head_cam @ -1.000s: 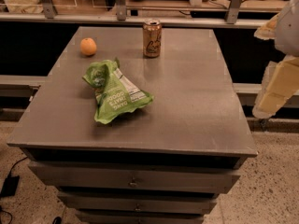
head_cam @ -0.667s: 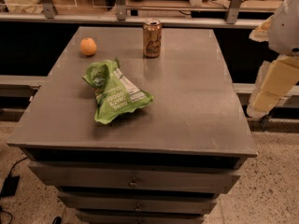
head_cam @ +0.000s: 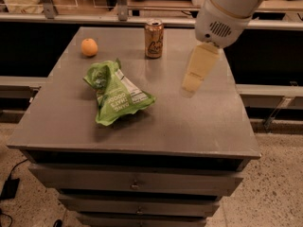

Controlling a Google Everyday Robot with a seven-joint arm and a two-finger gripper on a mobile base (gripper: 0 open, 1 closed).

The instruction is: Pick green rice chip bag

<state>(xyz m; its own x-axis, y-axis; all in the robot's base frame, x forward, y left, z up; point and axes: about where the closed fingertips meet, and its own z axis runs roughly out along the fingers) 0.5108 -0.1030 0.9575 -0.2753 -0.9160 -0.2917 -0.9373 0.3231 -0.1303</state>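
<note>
The green rice chip bag (head_cam: pixel 116 92) lies crumpled on the left-middle of the grey table top (head_cam: pixel 199 122), white lettering and a white label panel facing up. My gripper (head_cam: pixel 190 86) hangs from the white arm at the upper right, over the table's right half, well to the right of the bag and not touching it. Its pale fingers point down toward the table.
A small orange fruit (head_cam: pixel 89 47) sits at the back left. A tan-gold drink can (head_cam: pixel 154 39) stands upright at the back middle, just left of the arm. The table is a drawer cabinet; rails and a dark gap run behind it.
The arm has swung in from the right edge of the view to over the table's right half. The bag, fruit and can have not moved on the table.
</note>
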